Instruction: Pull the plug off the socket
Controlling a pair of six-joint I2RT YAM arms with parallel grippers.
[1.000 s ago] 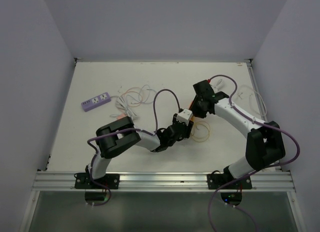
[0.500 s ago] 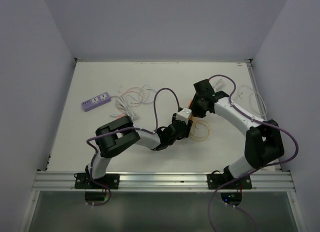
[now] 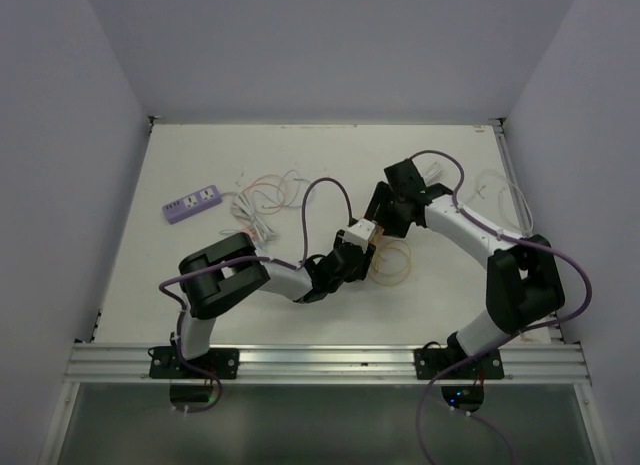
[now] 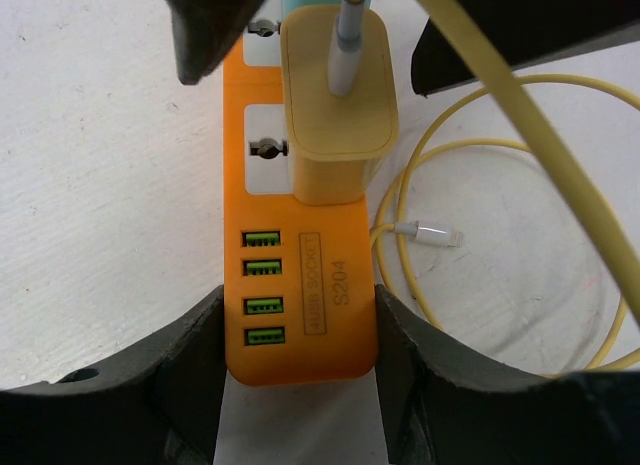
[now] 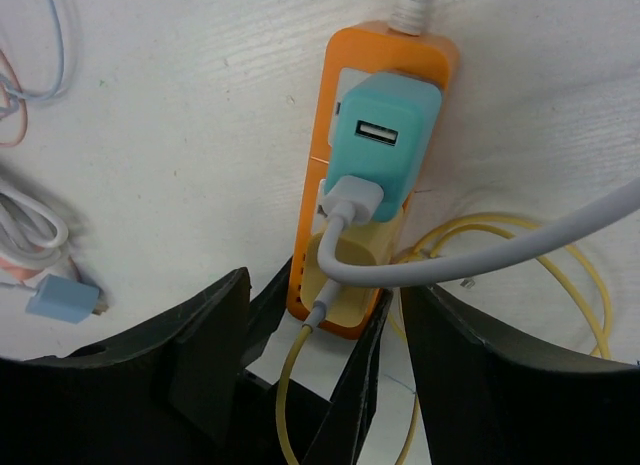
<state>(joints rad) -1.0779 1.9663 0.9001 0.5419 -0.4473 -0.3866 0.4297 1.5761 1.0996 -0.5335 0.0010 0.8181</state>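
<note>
change: orange power strip (image 4: pixel 345 255) shifted slightly left across tabletop (image 3: pixel 180 165) | left end effector (image 4: pixel 300 330) clamped on its USB end | right end effector (image 5: pixel 320 305) apart, straddling strip near yellow plug (image 4: pixel 338 115) | plug seated in its socket, pull not begun

White table (image 3: pixel 160 275), orange socket strip (image 4: pixel 300 360), purple power strip (image 3: pixel 192 202), loose cables (image 3: pixel 262 210)

Left arm (image 3: pixel 225 280): chunky black joint blocks with white links between. Right arm (image 3: pixel 470 230), same livery. A purple cable (image 3: pixel 325 180) loops off each arm, well above its flat black base (image 3: pixel 195 363). Fingers (image 4: pixel 190 365): matte black, broad, rounded.
</note>
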